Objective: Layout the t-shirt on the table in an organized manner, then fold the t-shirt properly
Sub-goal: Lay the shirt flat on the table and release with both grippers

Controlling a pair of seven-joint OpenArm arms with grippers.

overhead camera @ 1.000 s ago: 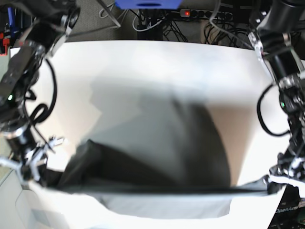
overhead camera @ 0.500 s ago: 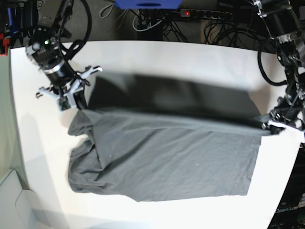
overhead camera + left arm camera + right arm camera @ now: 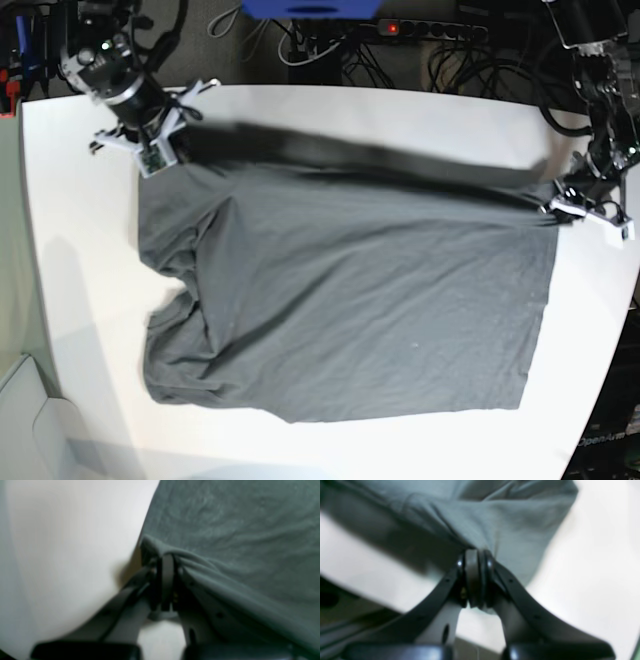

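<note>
The t-shirt (image 3: 340, 300) lies spread across the middle of the table (image 3: 80, 280) in the base view, a wide dark grey sheet of cloth reaching from the left third of the frame almost to the right edge. Its lower edge runs fairly straight along the bottom of the frame, while its left side is bunched and wrinkled into loose folds. Its upper edge is lifted off the surface — a blurred dark band of cloth stretches between the two grippers across the upper part of the frame.

The right gripper (image 3: 158, 150), at the upper left of the base view, is clenched on the upper left corner of the cloth. In the right wrist view the t-shirt (image 3: 475, 520) gathers into a pinched fold right at the tips of the right gripper (image 3: 475, 557), whose jaws are pressed together on it, with white table (image 3: 595, 555) to the right.

The left gripper (image 3: 562, 207), at the right edge of the base view, grips the opposite upper corner. In the left wrist view the left gripper (image 3: 165, 562) has its jaws closed tight on a ridge of the t-shirt (image 3: 237, 530) — cloth fills the right of that frame and bare table (image 3: 62, 542) the left.

Dark cables (image 3: 470, 50) and a power strip (image 3: 430, 30) sit beyond the far edge of the table.
</note>
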